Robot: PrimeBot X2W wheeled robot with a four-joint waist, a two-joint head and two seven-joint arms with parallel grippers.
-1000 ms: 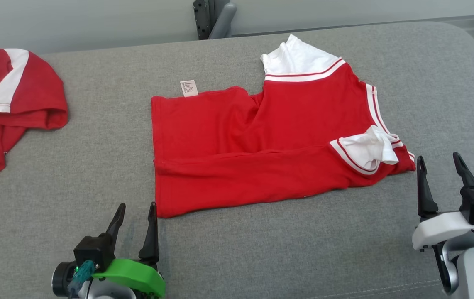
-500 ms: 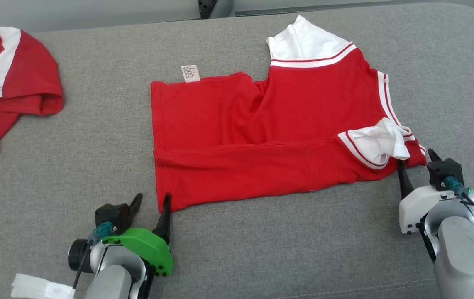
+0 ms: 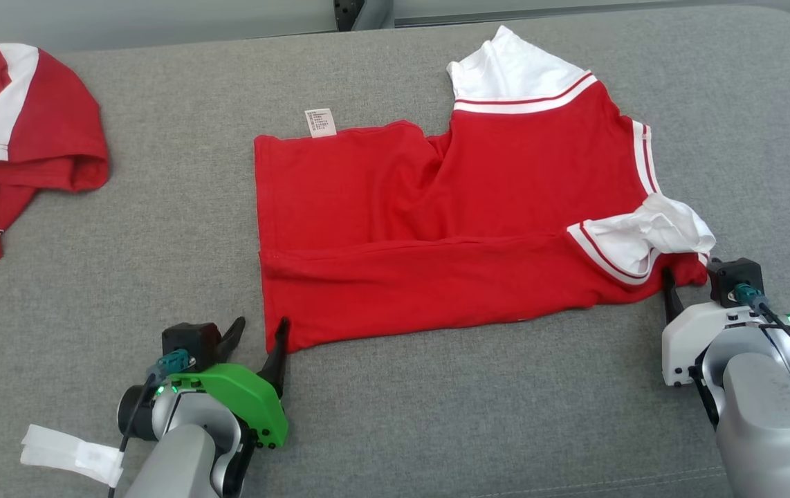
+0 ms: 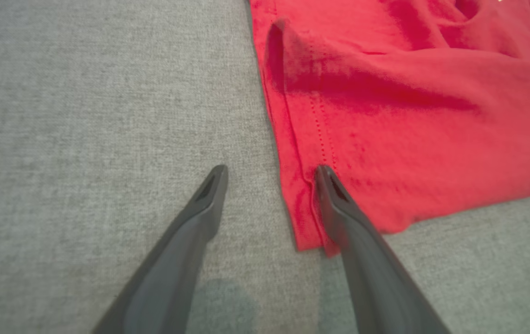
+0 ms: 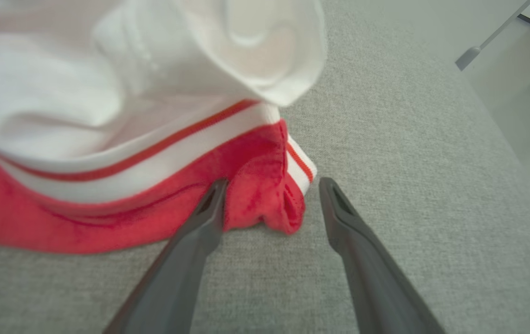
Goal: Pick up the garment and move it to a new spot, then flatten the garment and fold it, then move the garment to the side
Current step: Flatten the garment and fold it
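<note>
1. You see the other red garment (image 3: 14,159) only in part, because the head view's left edge cuts it off.
2. The white sleeve (image 5: 130,60) is blurred in the right wrist view, so its folds are hard to read.
3. Your garment (image 3: 436,235), red with white striped trim, lies mid-surface on the grey padding (image 3: 160,242). It is folded lengthwise, and a care label (image 3: 319,122) pokes out at the far edge.
4. The left gripper (image 4: 270,169) is spread astride the near-left hem corner, with one finger on the cloth.
5. The right gripper (image 5: 273,185) is spread around the near-right corner, below the sleeve, and is not pinching.
</note>
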